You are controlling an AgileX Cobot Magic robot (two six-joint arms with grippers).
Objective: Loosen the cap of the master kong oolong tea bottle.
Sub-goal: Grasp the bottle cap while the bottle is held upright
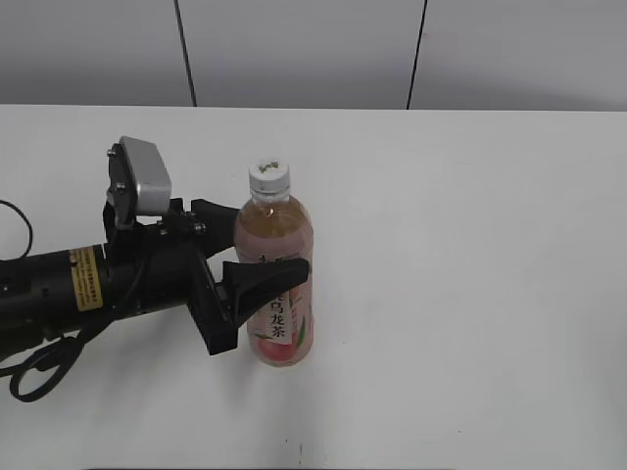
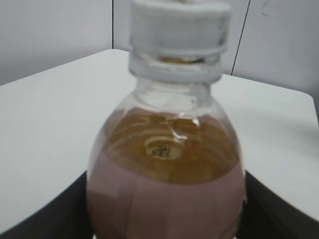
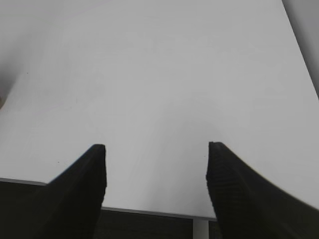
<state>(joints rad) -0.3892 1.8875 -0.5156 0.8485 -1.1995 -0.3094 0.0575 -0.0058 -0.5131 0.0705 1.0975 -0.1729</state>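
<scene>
on your left, the left claw (image 1: 257,253) reaches in from the table's left side and is clenched around the middle of the tea bottle (image 1: 275,294), one finger behind it and one across the pink label. the bottle stands upright near the middle of the white table (image 1: 470,294), its white cap (image 1: 269,177) on top and clear of the fingers. to the right of the bottle you have bare tabletop all the way to the far edge and the wall. the right claw (image 3: 155,172) hangs released over bare table, holding nothing.
</scene>
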